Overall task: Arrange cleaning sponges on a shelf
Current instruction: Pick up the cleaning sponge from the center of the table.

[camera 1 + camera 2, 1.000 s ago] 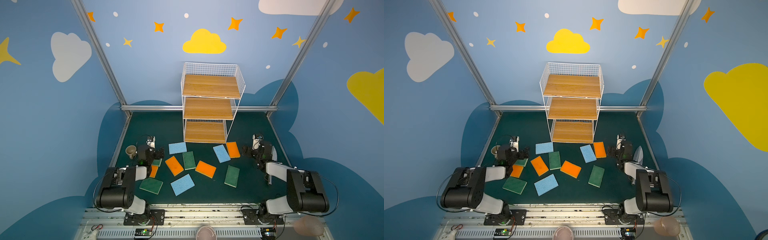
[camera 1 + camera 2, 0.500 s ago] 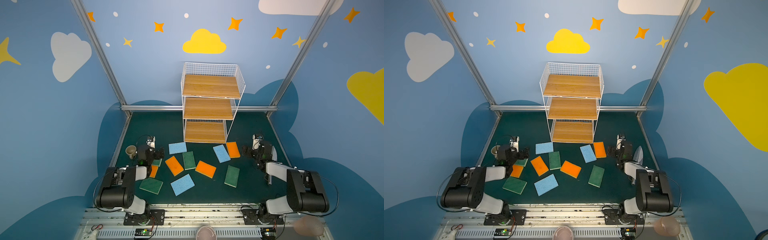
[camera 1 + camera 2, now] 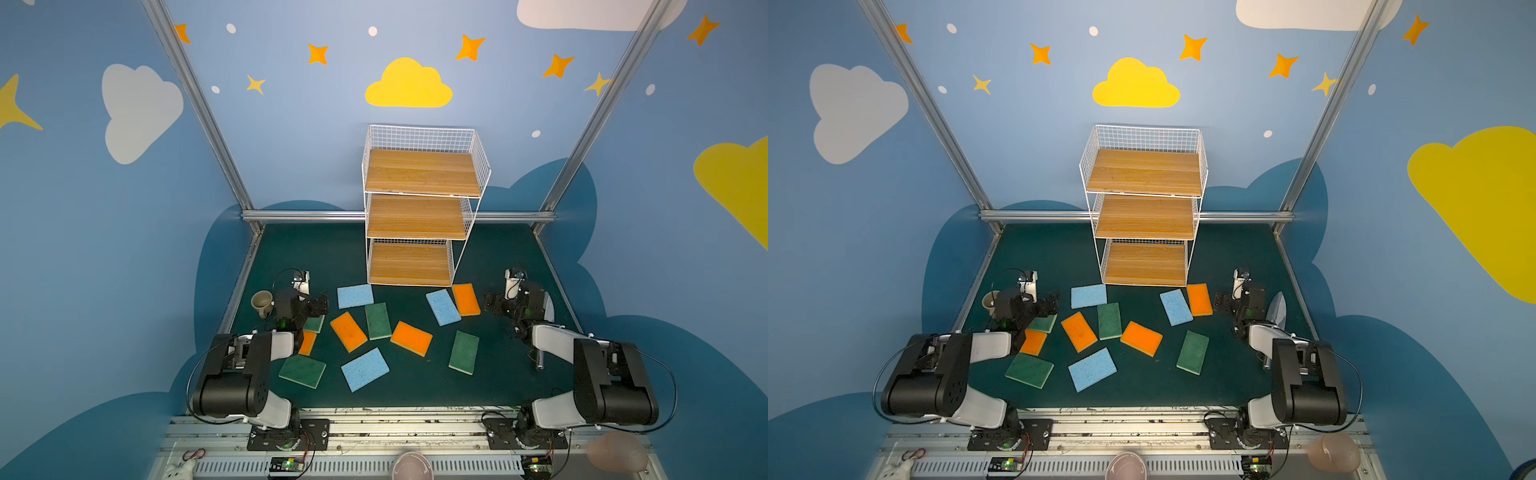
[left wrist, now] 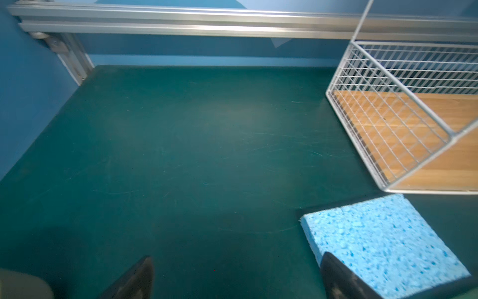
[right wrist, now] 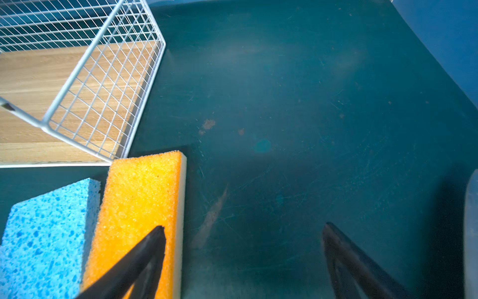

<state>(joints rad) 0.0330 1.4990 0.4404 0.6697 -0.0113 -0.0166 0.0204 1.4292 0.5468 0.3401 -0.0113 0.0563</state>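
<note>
Showing a job not yet begun: in both top views the three-tier wire shelf point(image 3: 417, 216) at centre frame has all its wooden planks bare, and eleven cleaning sponges point(image 3: 411, 337), orange, green and blue, lie scattered on the dark green table point(image 3: 316, 249) just below it. The left gripper point(image 3: 318, 305) at lower left and the right gripper point(image 3: 491, 302) at lower right both gape wide, holding nothing. By my reading, every sponge is left to place.
</note>
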